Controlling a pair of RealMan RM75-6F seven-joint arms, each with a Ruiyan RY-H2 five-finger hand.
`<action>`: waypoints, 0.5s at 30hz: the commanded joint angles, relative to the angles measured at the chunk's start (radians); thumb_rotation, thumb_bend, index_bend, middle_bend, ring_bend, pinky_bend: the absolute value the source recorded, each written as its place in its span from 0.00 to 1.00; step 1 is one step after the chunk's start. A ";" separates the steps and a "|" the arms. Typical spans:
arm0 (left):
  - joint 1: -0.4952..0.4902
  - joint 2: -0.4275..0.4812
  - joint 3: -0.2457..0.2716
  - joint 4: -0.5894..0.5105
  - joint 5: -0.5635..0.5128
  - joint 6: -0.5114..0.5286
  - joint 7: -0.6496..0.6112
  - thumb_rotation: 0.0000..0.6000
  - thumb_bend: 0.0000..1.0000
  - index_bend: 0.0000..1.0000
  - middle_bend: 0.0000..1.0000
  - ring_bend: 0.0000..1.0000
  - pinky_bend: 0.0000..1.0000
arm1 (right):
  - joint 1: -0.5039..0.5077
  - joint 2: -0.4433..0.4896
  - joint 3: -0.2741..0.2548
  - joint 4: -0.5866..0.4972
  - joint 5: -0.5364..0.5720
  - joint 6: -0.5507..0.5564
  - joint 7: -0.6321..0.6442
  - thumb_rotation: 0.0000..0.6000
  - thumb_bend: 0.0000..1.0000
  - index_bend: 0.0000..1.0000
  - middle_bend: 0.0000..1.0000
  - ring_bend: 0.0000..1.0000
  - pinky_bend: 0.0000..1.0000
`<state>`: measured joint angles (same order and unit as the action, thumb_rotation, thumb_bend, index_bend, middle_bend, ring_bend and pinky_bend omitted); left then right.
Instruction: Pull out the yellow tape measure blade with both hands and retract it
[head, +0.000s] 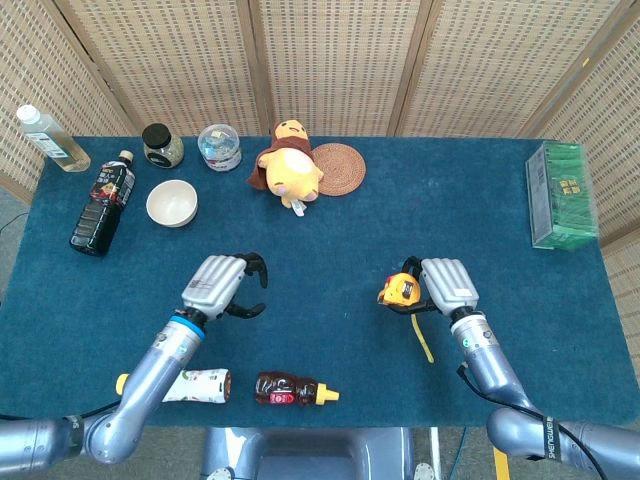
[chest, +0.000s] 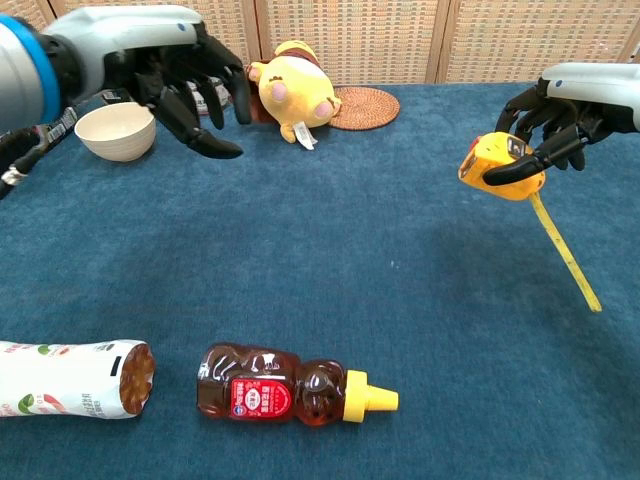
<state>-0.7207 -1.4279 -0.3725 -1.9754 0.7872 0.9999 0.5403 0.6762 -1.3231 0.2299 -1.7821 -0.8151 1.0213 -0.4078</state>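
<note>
**Yellow blade hangs free, waiting for your left hand**

Yellow tape measure (head: 402, 291) sits in your right hand (head: 447, 287), lifted clear of the blue surface (head: 330, 250) over its right half, nearer the front edge than the back. The fingers wrap the case from above and behind, so it is firmly held. A short length of blade (chest: 564, 253) is already out, drooping from the case down and toward the front right corner, with its tip loose in the air.

Your left hand (head: 220, 284) hovers over the left half of the surface, fingers spread and curled a little, holding nothing. It is well apart from the tape measure, with bare cloth between the two. The honey bear bottle (chest: 295, 386) and the lying drink bottle (chest: 68, 378) rest near the front edge below it, so keep your travel above them.

For this step, I would bring the left hand across to the blade's free end rather than to the case, since the tip hangs toward the front, just below the right hand. Tilting the case so the blade points left should make it easier to reach. Pinch the blade flat by its faces near the tip, then draw the hands apart along the blade's own line; a sideways pull is likely to kink it.
</note>
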 joint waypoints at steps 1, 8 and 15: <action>-0.077 -0.069 -0.014 0.048 -0.049 -0.007 0.024 1.00 0.20 0.50 0.38 0.39 0.43 | 0.015 -0.019 0.008 -0.014 0.013 0.017 -0.017 0.63 0.22 0.55 0.58 0.66 0.61; -0.159 -0.160 -0.011 0.084 -0.105 0.075 0.062 1.00 0.19 0.50 0.40 0.41 0.46 | 0.038 -0.051 0.016 -0.032 0.034 0.048 -0.038 0.62 0.23 0.55 0.58 0.66 0.61; -0.213 -0.231 -0.013 0.115 -0.126 0.162 0.101 1.00 0.19 0.50 0.42 0.43 0.49 | 0.059 -0.080 0.017 -0.039 0.038 0.063 -0.054 0.62 0.23 0.55 0.58 0.66 0.61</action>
<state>-0.9215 -1.6438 -0.3856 -1.8703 0.6657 1.1448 0.6296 0.7343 -1.4019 0.2464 -1.8208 -0.7781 1.0828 -0.4612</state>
